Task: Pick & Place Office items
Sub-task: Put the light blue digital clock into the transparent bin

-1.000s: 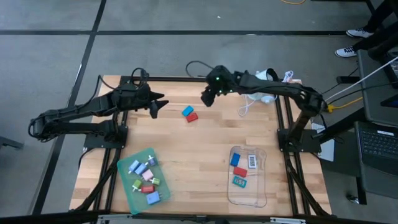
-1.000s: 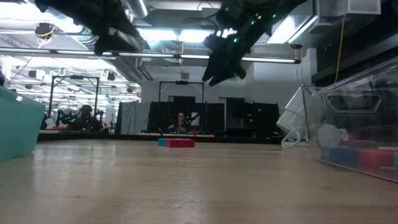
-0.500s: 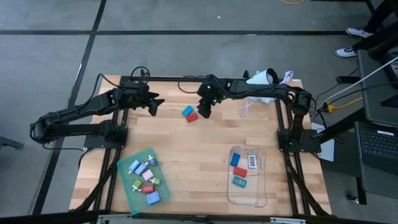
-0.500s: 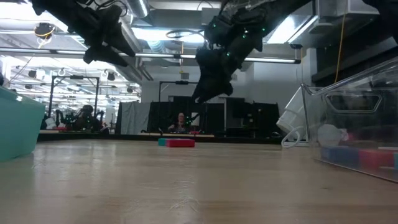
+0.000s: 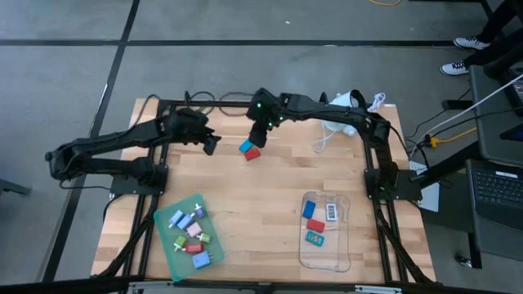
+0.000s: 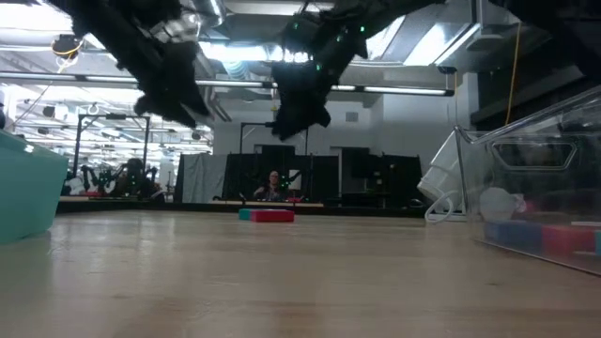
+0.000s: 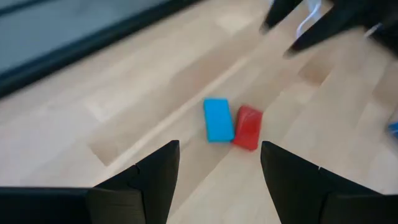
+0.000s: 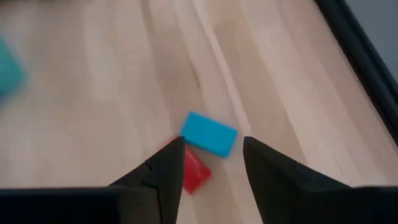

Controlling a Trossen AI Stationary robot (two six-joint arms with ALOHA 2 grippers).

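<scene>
A blue piece (image 5: pixel 245 146) and a red piece (image 5: pixel 252 153) lie flat side by side on the wood near the table's far edge, and show in the low view as a pair (image 6: pixel 267 215). My right gripper (image 5: pixel 260 137) hovers open high above them; its wrist view shows the blue piece (image 8: pixel 209 133) and red piece (image 8: pixel 194 169) between its fingers. My left gripper (image 5: pixel 211 145) is open, in the air to their left; its wrist view has the blue piece (image 7: pixel 217 120) and red piece (image 7: pixel 248 127) ahead.
A green tray (image 5: pixel 168 237) at the near left holds several small pieces. A clear tray (image 5: pixel 343 245) at the near right holds blue, red, teal and white pieces. A white rounded device with a cord (image 5: pixel 347 102) sits at the far right corner. Bare wood lies mid-table.
My right gripper has swung toward the table's left, from right of the two pieces to high over them. My left gripper has shifted toward the near edge, closer to the pieces. The blue and red pieces have stayed where they were.
</scene>
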